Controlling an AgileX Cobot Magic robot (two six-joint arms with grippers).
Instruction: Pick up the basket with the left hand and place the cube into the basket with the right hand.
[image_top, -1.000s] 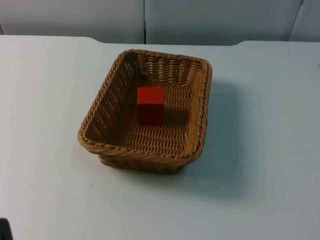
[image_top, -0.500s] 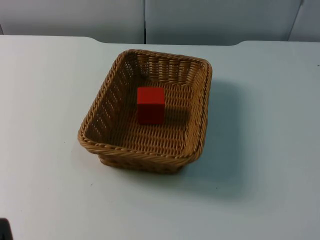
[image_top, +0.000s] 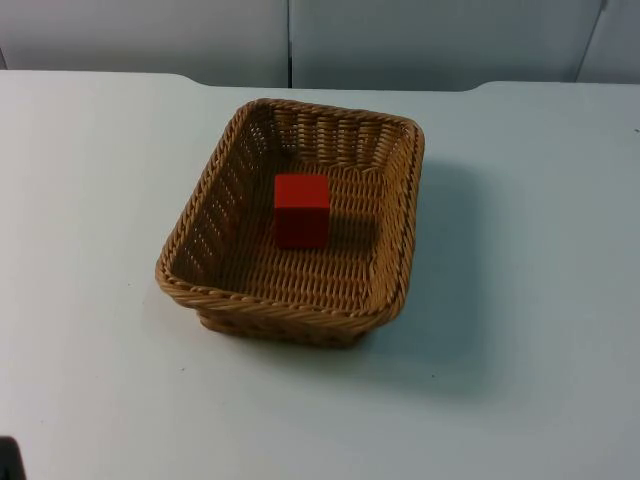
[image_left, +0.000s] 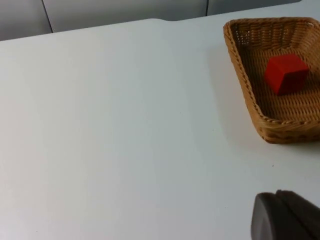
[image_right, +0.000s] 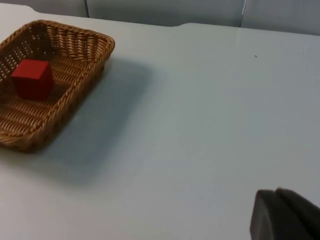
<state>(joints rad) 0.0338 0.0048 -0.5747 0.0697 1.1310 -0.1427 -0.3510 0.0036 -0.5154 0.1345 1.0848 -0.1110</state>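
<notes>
The tan rectangular wicker basket (image_top: 292, 225) is woven from ribbed, rough strands with a braided rim. The red cube (image_top: 301, 209) inside it is smooth and matt, seemingly painted. The white table top (image_top: 530, 250) is smooth, with a faint sheen.

The rectangular woven wicker basket (image_top: 215, 225), tan-brown with flared walls and a braided rim, sits flat on the white counter (image_top: 90, 200) near its middle. The red cube (image_top: 301, 209) rests upright on the basket's woven floor, roughly central, apart from all four walls.
</notes>
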